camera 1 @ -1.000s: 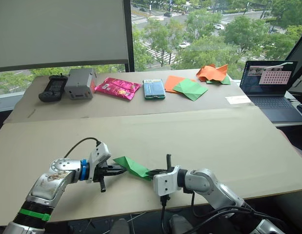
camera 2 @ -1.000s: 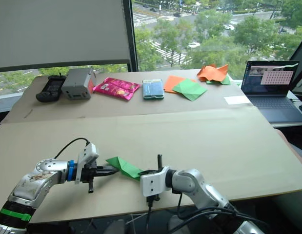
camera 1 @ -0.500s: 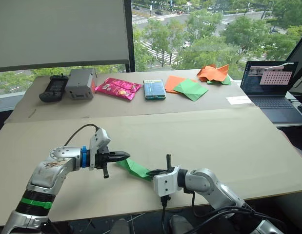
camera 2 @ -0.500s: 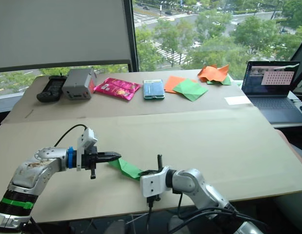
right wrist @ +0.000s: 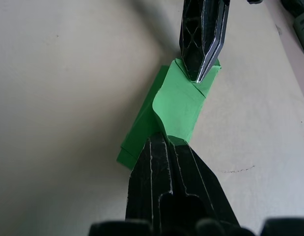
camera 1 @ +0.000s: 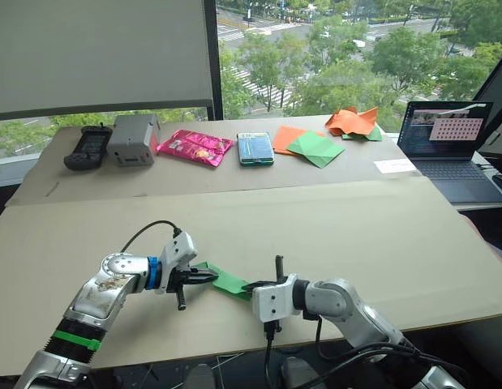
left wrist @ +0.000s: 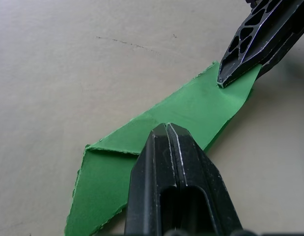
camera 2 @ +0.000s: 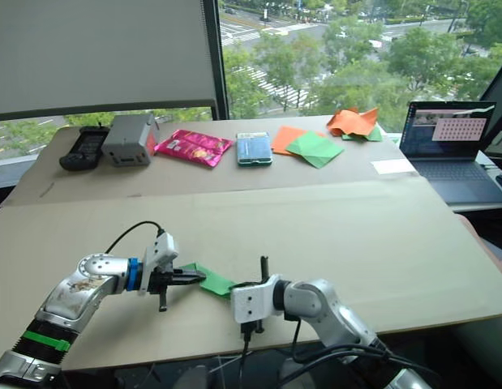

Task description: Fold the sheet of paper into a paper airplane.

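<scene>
The sheet of paper [camera 1: 227,281] is bright green and folded into a narrow layered wedge, lying flat near the table's front edge. My left gripper [camera 1: 210,277] is shut, and its tip presses down on the wedge's left part [left wrist: 142,132]. My right gripper [camera 1: 249,286] is shut on the wedge's right end, where the paper [right wrist: 179,105] curls up into its fingertips. The two grippers point at each other, about one finger-length apart.
On the back table stand a black controller [camera 1: 88,146], a grey box [camera 1: 134,138], a pink packet [camera 1: 195,147], a teal packet [camera 1: 256,148], flat orange and green sheets [camera 1: 309,145], crumpled orange paper [camera 1: 353,121] and a laptop [camera 1: 449,142]. A white card [camera 1: 395,166] lies nearby.
My left gripper stayed shut and shifted a little, its tip now on the paper. The paper now lies flatter. The right gripper kept its hold.
</scene>
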Robot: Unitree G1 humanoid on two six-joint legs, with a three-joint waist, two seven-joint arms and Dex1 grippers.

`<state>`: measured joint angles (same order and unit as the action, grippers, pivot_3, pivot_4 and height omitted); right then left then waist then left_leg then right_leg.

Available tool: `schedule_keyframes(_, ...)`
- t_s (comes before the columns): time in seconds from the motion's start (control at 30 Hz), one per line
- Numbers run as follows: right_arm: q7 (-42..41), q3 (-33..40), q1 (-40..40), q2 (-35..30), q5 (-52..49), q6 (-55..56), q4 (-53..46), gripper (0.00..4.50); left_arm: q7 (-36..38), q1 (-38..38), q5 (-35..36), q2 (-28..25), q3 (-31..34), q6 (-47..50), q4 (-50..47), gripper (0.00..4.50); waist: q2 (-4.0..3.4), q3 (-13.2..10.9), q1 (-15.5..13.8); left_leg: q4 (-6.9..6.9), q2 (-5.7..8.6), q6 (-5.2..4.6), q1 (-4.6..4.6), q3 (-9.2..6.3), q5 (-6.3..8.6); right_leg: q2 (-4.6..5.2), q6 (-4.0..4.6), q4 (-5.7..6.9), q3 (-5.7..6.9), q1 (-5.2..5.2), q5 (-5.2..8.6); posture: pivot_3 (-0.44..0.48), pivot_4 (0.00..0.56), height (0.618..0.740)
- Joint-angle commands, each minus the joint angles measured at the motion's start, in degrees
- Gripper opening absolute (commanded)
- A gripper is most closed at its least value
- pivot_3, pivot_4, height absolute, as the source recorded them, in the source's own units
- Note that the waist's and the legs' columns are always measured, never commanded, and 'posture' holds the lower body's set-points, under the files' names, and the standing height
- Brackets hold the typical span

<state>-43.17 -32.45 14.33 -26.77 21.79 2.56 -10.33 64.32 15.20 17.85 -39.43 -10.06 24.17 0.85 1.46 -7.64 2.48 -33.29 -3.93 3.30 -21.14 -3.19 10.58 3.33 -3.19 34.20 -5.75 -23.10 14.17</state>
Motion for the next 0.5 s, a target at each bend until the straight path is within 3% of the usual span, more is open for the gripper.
schedule_keyframes(0.03, -2.1, 0.7, -0.7, 0.2, -2.0, -2.5, -1.9, 0.63, 0.1, 0.6, -0.5, 0.2, 0.2, -0.7, -0.2, 0.0, 0.0, 0.0, 0.0, 0.0, 0.0, 0.0, 0.0, 0.0, 0.0, 0.0, 0.0, 0.01, 0.0, 0.0, 0.0, 0.0, 0.15, 0.725)
schedule_keyframes(0.13, -4.6, 3.0, -1.3, -0.3, -6.4, -5.3, -6.0, 1.52, 0.1, 0.3, -0.9, 0.3, 0.1, -1.0, 0.2, 0.0, -0.01, 0.0, -0.1, 0.0, 0.0, -0.02, -0.01, 0.0, -0.01, 0.0, 0.0, 0.02, 0.0, 0.0, 0.0, 0.0, 0.15, 0.725)
schedule_keyframes(0.33, -7.9, 7.6, 0.2, 2.1, -16.7, -16.2, -13.7, 1.52, 0.1, -0.2, -2.7, 0.1, -0.5, -2.4, 1.6, 0.0, -0.01, 0.0, -0.2, -0.01, 0.0, -0.04, -0.04, 0.01, -0.02, 0.0, 0.0, 0.03, 0.0, 0.02, 0.0, 0.0, 0.15, 0.725)
schedule_keyframes(0.5, -3.7, 9.0, 4.3, 8.5, -18.9, -24.9, -10.7, 1.52, -0.5, -0.6, -3.9, 0.6, -1.1, -3.5, 1.7, 0.0, -0.06, 0.0, 0.0, 0.01, 0.0, 0.23, -0.01, -0.02, 0.14, -0.01, 0.0, 0.04, 0.0, -0.02, 0.0, 0.0, 0.15, 0.725)
